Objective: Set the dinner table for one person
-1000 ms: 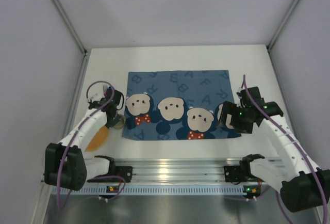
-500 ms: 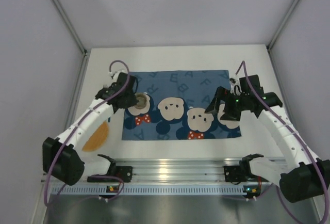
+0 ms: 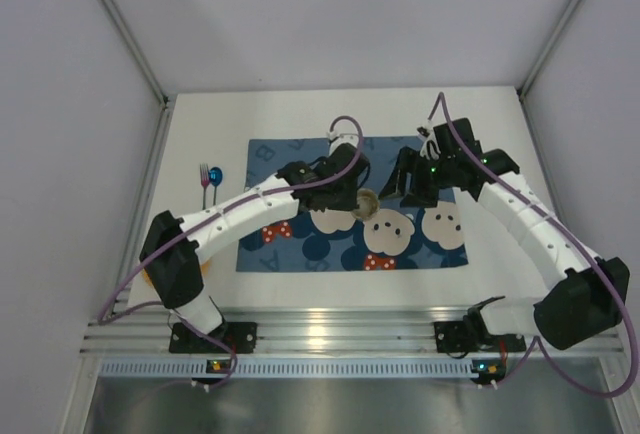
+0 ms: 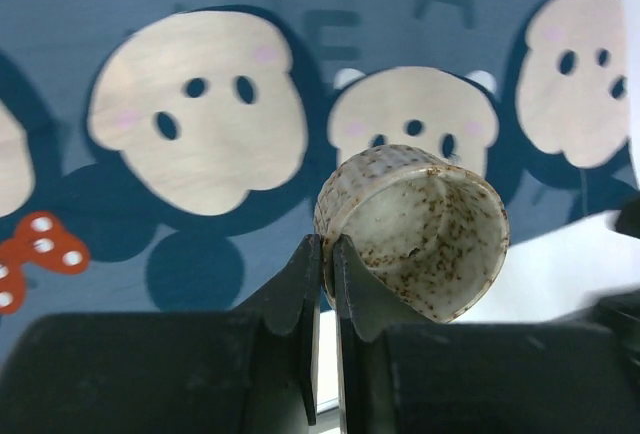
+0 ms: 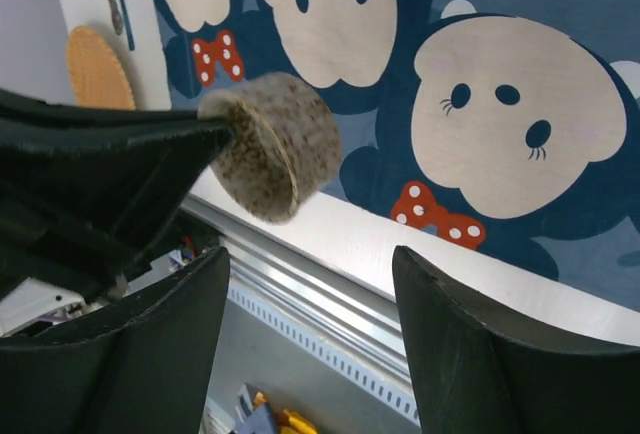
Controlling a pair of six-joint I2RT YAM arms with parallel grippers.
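Note:
The white dinner table (image 3: 300, 114) carries a dark-blue cartoon-mouse placemat (image 3: 300, 249). My left gripper (image 3: 356, 200) is shut on the rim of a cream, brown-speckled cup (image 3: 368, 204). It holds the cup tilted above the middle of the placemat. In the left wrist view the jaws (image 4: 327, 244) pinch the cup's wall (image 4: 430, 234), one finger inside and one outside. My right gripper (image 3: 404, 186) is open and empty just right of the cup. In the right wrist view the cup's base (image 5: 280, 144) hangs above my spread fingers (image 5: 310, 274).
A fork (image 3: 204, 176) and a blue spoon (image 3: 217, 176) lie on the table left of the placemat. An orange round piece (image 5: 98, 66) lies near the table's front left. The ribbed silver rail (image 3: 330, 329) runs along the near edge.
My left arm has swung right, carrying the cup from the placemat's left edge to its middle. My right gripper has moved up and left toward the cup. Fork and spoon are uncovered.

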